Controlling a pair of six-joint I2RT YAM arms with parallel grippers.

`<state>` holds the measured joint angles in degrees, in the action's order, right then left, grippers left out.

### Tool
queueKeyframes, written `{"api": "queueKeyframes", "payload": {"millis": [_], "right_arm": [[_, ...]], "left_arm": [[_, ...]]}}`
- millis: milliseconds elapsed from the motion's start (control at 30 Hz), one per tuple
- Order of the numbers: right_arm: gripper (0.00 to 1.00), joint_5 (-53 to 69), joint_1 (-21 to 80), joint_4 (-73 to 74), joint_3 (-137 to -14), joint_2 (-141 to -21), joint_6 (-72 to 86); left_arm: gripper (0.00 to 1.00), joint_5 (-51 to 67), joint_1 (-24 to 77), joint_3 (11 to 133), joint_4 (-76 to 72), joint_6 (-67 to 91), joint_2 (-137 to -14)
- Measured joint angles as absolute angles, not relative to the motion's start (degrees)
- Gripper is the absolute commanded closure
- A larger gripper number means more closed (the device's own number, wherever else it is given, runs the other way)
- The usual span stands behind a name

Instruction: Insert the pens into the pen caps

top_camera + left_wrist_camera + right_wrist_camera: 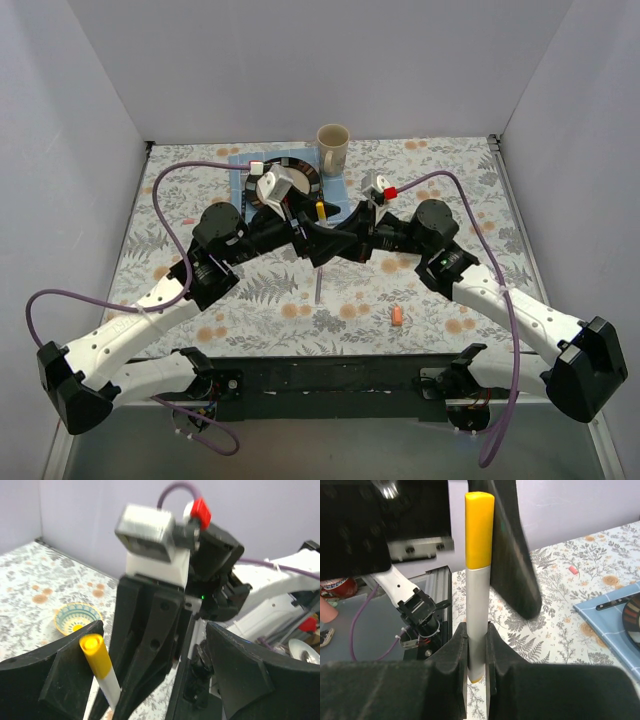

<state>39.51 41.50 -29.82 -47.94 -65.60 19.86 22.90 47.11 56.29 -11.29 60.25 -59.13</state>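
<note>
My right gripper (476,630) is shut on the grey-white barrel of a yellow pen (478,600) and holds it upright above the table's middle. A yellow cap (479,530) sits on the pen's top end. My left gripper (155,630) is open. Its fingers (60,670) stand either side of the capped end, and the cap (96,656) lies close to the left finger. From above, the pen (320,210) shows between both grippers. A purple pen (318,289) and an orange cap (397,316) lie on the cloth nearer the front. A small pink piece (574,570) lies further left.
A beige mug (333,148) stands at the back. A blue mat (240,185) carries a dark plate (300,172) and cutlery. A small patterned bowl (77,617) sits on the floral cloth. Purple cables (175,180) loop over both arms.
</note>
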Motion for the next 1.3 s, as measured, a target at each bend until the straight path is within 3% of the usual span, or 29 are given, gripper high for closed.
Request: {"api": "queueKeyframes", "payload": {"millis": [200, 567, 767, 933, 1300], "right_arm": [[0.99, 39.6, 41.5, -30.5, -45.5, -65.5, 20.9], [0.99, 38.5, 41.5, -31.5, -43.2, -64.8, 23.7], [0.99, 33.5, 41.5, -28.1, -39.6, -64.3, 28.3], [0.99, 25.8, 41.6, -19.7, -31.4, -64.2, 32.6], [0.93, 7.6, 45.8, -2.4, -31.7, -75.8, 44.0]], "left_arm": [[0.18, 17.6, 47.1, 60.8, -7.2, 58.0, -58.7], [0.29, 14.4, 46.9, 63.3, -2.1, 56.5, -58.7], [0.2, 8.5, 46.8, 63.2, 2.8, 57.2, -59.0], [0.02, -0.5, 46.3, 63.3, 9.3, 57.7, -60.5], [0.02, -13.4, 46.1, 61.4, 17.5, 56.8, -65.3]]}}
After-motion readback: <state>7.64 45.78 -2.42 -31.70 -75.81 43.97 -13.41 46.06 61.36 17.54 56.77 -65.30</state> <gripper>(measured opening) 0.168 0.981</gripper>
